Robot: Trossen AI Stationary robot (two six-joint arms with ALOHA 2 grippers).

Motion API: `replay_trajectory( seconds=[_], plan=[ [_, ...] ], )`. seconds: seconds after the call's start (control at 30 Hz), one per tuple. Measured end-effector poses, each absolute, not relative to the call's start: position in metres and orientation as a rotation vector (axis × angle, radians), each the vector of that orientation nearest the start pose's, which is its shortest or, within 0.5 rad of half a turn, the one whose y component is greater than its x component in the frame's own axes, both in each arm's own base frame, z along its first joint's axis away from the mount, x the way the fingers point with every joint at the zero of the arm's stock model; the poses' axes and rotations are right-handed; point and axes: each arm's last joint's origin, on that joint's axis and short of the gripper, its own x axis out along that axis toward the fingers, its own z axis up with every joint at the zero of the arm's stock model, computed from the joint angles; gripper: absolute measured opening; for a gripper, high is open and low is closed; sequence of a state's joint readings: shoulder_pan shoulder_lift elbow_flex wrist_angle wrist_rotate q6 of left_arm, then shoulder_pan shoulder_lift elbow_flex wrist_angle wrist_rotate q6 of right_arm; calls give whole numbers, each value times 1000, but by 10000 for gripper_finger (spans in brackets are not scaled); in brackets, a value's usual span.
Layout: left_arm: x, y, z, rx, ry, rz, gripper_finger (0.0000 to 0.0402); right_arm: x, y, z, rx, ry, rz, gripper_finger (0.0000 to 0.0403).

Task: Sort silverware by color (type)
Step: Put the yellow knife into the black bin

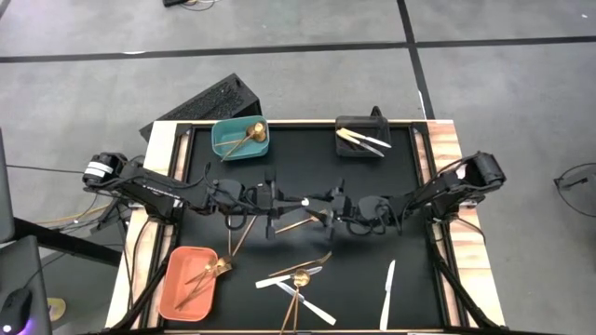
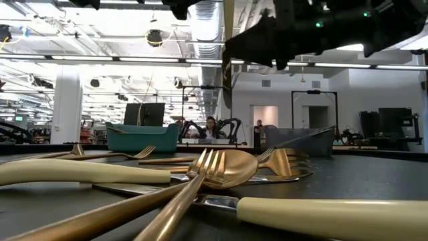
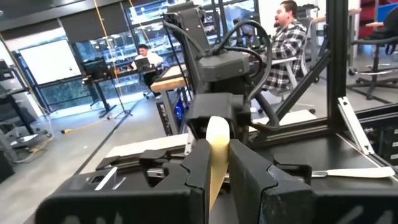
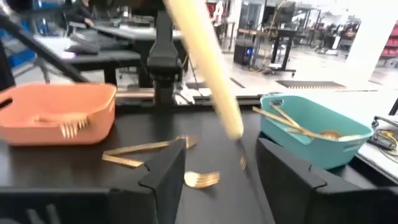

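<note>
A white-handled knife [image 1: 295,200] is in the air over the black mat's middle, between my two grippers. My left gripper [image 3: 217,168] comes from the table's left and is shut on it. My right gripper [image 4: 221,149] faces it from the right and is open, its fingers on either side of the blade without touching. Loose utensils lie at the near edge: gold forks and a gold spoon [image 1: 300,277], crossed white knives [image 1: 307,302] and a lone knife [image 1: 388,282]. Another gold fork [image 1: 298,223] lies under the grippers. My left gripper pinches the knife's cream handle [image 3: 216,140] between its two fingers. The fingers lie level and point toward the table's right. The handle stands upright across the fingertips, with the blade hanging down. The knife is lifted clear of the mat.
A teal bin [image 1: 223,140] at the far left holds a gold spoon. A black bin [image 1: 346,126] at the far middle holds white knives. A salmon bin [image 1: 177,288] at the near left holds gold forks. A black rack [image 1: 209,100] stands beyond the table. People sit in the room behind.
</note>
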State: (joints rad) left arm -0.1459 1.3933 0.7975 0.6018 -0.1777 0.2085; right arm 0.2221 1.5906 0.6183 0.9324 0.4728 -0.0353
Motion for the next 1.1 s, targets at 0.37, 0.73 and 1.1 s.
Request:
replay_trajectory(
  seconds=[0.37, 0.73, 1.1],
  plan=[
    [304, -40, 275, 208, 6, 24, 27, 307, 53, 204, -92, 24, -259, 102],
    [303, -38, 273, 225, 50, 67, 26, 310, 52, 205, -182, 62, -271, 16],
    [296, -28, 243, 273, 367, 364, 26, 308, 34, 242, -373, 513, -523, 11]
  ],
)
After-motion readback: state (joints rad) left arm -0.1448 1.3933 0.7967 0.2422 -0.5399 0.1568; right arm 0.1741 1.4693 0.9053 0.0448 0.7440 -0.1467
